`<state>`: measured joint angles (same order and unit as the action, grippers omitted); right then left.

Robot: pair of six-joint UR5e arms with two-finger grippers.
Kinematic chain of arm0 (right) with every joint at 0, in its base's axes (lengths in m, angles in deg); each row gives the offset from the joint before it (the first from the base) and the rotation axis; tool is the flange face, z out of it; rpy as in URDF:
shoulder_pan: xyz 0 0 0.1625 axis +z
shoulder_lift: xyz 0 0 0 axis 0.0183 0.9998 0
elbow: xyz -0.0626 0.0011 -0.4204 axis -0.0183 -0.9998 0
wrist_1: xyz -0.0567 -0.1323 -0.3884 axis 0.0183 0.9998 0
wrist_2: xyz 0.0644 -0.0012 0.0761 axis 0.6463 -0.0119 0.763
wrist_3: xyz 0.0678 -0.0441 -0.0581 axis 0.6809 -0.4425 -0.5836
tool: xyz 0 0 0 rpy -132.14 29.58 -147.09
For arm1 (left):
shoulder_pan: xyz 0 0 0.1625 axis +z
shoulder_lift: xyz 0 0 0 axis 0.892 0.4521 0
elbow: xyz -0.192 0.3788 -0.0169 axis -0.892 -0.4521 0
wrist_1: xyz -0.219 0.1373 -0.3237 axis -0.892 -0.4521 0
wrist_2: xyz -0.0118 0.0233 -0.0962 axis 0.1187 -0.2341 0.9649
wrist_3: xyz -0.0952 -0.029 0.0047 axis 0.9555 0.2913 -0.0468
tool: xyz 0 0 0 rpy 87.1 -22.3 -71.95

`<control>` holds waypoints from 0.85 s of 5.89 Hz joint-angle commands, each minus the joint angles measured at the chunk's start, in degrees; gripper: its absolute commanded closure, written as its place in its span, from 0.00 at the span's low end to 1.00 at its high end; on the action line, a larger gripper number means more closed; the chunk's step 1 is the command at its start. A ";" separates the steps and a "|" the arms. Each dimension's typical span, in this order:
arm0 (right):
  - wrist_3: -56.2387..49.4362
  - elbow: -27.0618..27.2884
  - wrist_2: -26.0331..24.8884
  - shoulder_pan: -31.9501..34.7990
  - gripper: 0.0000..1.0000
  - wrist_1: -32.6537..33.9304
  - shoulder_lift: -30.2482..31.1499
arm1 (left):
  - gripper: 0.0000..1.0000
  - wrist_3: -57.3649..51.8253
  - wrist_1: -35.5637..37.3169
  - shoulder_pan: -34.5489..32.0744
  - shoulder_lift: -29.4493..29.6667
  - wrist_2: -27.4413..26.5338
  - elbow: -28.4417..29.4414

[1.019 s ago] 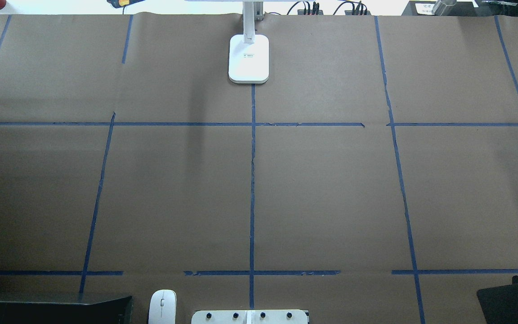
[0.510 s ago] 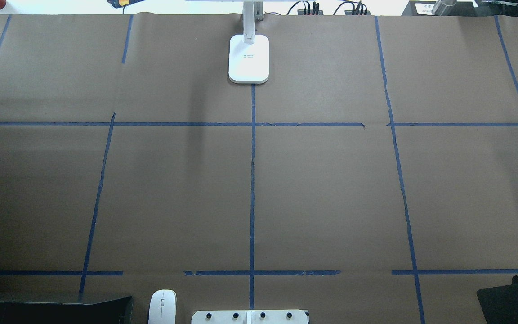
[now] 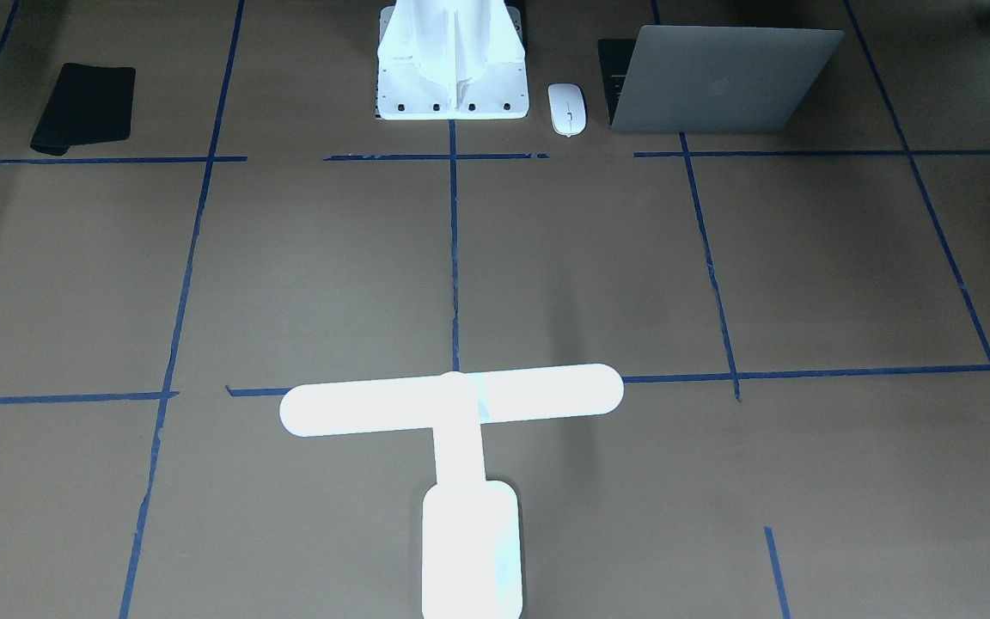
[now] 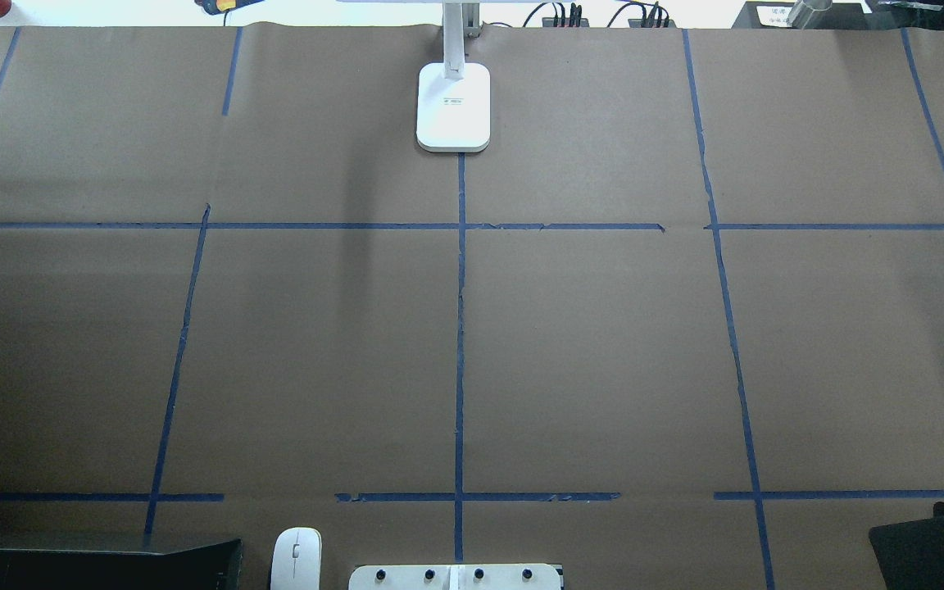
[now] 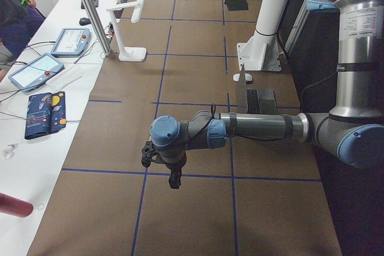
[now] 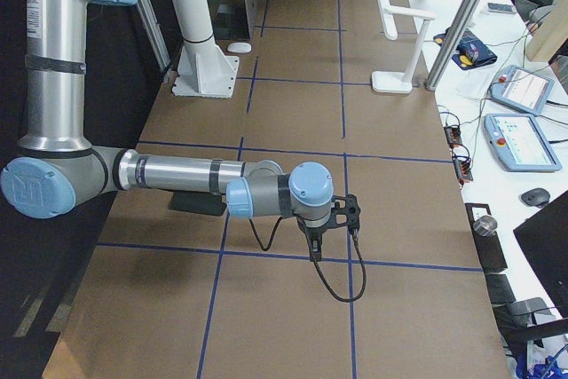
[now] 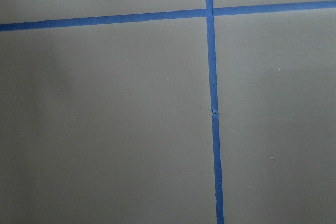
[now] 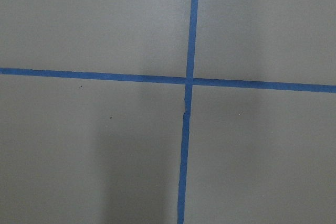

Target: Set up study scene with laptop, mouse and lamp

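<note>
The laptop stands half open at the robot's edge of the table, apple-logo lid facing the front camera; in the overhead view only its dark edge shows at bottom left. The white mouse lies between it and the robot's pedestal. The glowing lamp stands at the far middle edge, its base on the centre tape line. My left gripper and right gripper hover over bare paper at the table's ends, far from all three. I cannot tell whether they are open or shut.
A black rectangular pad lies on my right side near the robot's edge. The white ribbed pedestal stands at the middle of that edge. Blue tape lines grid the brown paper. Tablets and cables lie beyond the far edge.
</note>
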<state>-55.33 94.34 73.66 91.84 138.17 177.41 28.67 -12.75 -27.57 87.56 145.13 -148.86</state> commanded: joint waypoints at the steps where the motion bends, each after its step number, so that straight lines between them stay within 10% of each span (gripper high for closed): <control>1: 0.00 0.59 0.14 0.00 0.00 -0.06 -0.09 | 0.00 6.12 0.00 -0.01 0.06 -0.02 -4.36; 5: 0.00 -0.02 0.14 0.00 0.00 0.28 -0.18 | 0.00 33.19 5.93 3.66 -2.82 -0.20 -25.08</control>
<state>-55.33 94.58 73.58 91.84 138.11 177.10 55.15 -10.07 -25.48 86.15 144.78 -168.44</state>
